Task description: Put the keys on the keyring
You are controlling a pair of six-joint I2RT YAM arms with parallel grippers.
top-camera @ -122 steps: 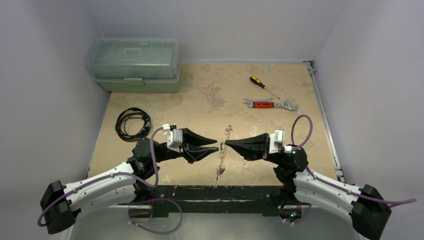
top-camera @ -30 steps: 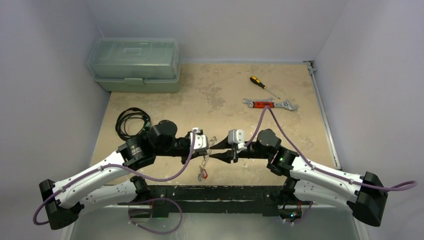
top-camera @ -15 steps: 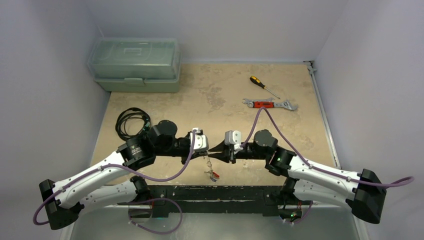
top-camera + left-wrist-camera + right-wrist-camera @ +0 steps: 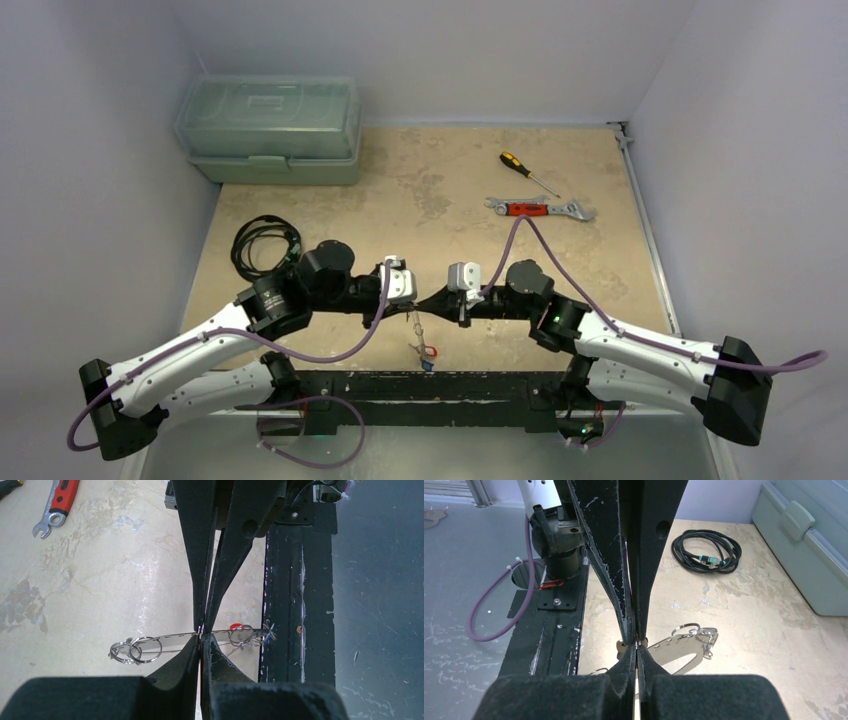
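The keyring [image 4: 170, 641] is a thin silver strip with small holes, held in the air between both grippers near the table's front edge. My left gripper [image 4: 422, 303] and right gripper [image 4: 438, 299] meet tip to tip, both shut on the keyring. In the left wrist view my left gripper [image 4: 201, 639] pinches the strip's middle. Small split rings [image 4: 145, 650] hang at one end. More rings and a red tag [image 4: 235, 627] hang at the other. In the right wrist view my right gripper [image 4: 636, 649] pinches the keyring [image 4: 679, 646]. The keys [image 4: 425, 352] dangle below the grippers.
A green toolbox [image 4: 268, 130] stands at the back left. A coiled black cable [image 4: 265, 245] lies behind the left arm. A screwdriver [image 4: 528, 172] and a red-handled wrench [image 4: 540, 209] lie at the back right. A black rail [image 4: 430, 385] runs along the front edge.
Both arms have lifted the keyring off the table and closed in on it. In the last half second the right gripper closed at the left gripper's tips and the hanging keys swung slightly.
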